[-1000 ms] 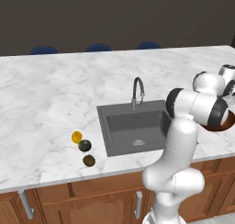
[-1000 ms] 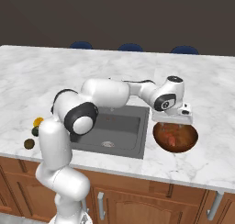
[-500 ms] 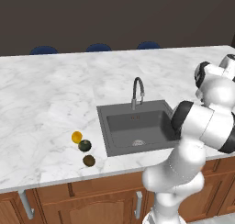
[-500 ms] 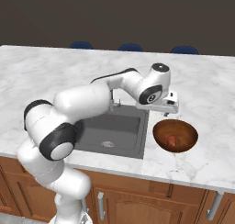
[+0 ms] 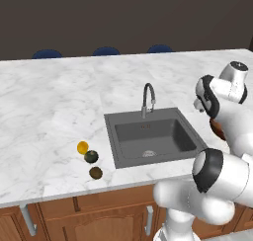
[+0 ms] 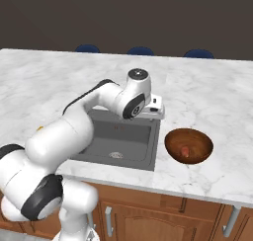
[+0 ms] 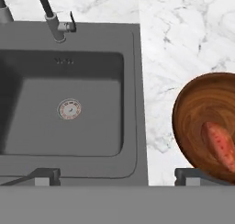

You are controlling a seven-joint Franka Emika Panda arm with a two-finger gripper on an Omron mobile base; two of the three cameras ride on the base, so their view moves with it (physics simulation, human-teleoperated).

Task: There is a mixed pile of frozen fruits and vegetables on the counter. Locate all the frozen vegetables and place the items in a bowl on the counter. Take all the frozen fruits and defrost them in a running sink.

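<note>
My gripper (image 7: 117,176) is open and holds nothing. It hangs over the right rim of the dark grey sink (image 7: 69,108), between the basin and the wooden bowl (image 7: 202,113). A red-orange tapered piece (image 7: 219,146) lies inside the bowl (image 6: 189,145). From the right base view the gripper (image 6: 156,111) sits above the sink's (image 6: 118,139) right edge, left of the bowl. On the counter (image 5: 49,101) left of the sink (image 5: 153,136) lie a yellow-orange ball (image 5: 82,147), a dark green ball (image 5: 91,156) and an olive-brown ball (image 5: 96,173), close together.
The curved dark faucet (image 5: 148,99) stands at the sink's back edge, and its base (image 7: 57,28) is near the hand. A round drain (image 7: 69,109) sits in the basin floor. Blue chair backs (image 5: 105,51) line the counter's far side. Wooden cabinet fronts (image 5: 99,215) run below.
The arm has swung left and up from over the bowl to the sink's right edge. The red-orange piece stays in the bowl. The jaws have stayed open.
</note>
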